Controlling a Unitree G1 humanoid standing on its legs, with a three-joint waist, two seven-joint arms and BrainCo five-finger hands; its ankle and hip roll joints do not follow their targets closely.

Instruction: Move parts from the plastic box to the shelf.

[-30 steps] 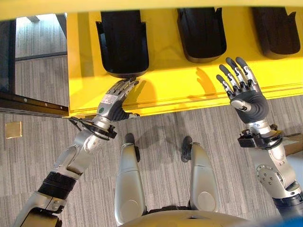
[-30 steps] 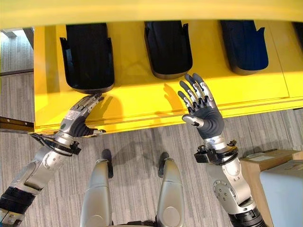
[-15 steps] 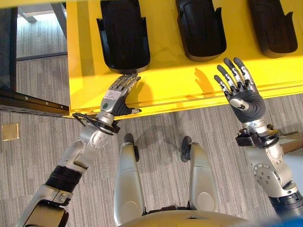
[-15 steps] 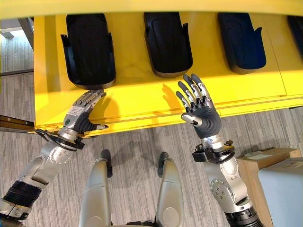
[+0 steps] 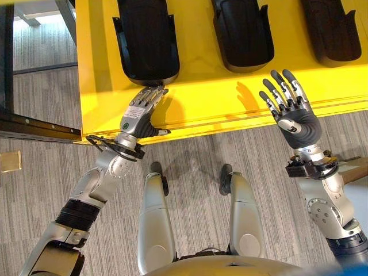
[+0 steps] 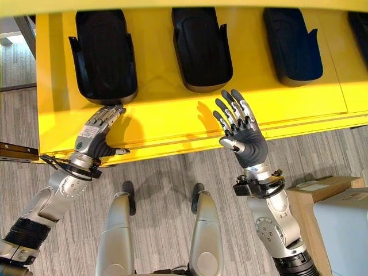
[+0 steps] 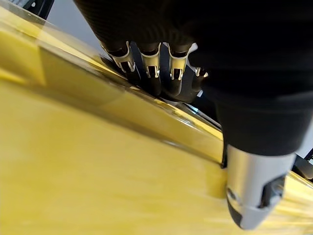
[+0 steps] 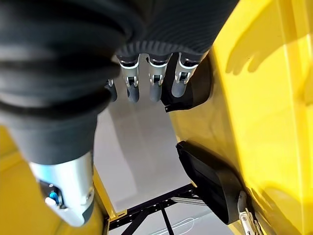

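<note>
The left hand [image 5: 140, 113], fingers straight and empty, hovers just above the yellow shelf [image 5: 207, 98] with its fingertips just short of the leftmost black part [image 5: 146, 40], whose long axis runs away from the robot. The right hand [image 5: 294, 112] hovers spread open, nearer the middle part [image 5: 242, 34].

You have grey carpet [image 5: 190, 155] with fine stripes under everything, the stripes all running the same way. A dark metal rail [image 5: 34, 125] crosses the floor off to the left, with a dark upright post [image 5: 7, 54] rising from it. A small tan square [image 5: 11, 161] lies flat on the carpet just below that rail. At the lower right stands a brown cardboard box [image 6: 313, 198], with a pale grey-blue box [image 6: 342, 224] touching its right side. The lighting is bright and even.
</note>
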